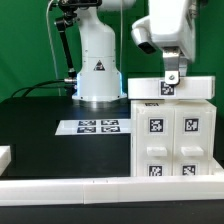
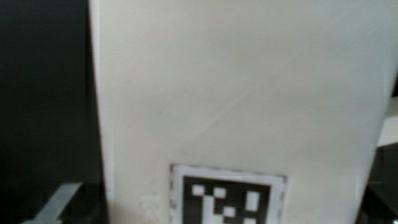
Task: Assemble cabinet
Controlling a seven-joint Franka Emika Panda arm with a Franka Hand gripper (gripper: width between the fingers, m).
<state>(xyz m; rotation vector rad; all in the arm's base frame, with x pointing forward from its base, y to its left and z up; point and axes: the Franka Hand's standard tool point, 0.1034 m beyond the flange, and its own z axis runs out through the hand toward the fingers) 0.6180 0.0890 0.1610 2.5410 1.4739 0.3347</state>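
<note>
Black table (image 1: 40,130) w/ cabinet (image 1: 170,135) at ext. view's right, fingers (image 2: 63,200) wide astride its top (grip unclear).

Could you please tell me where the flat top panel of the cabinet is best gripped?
Probably across its narrow width, near the middle, coming straight down from above: the top panel lies flat on the cabinet, and both its long edges look free in the wrist view.
</note>
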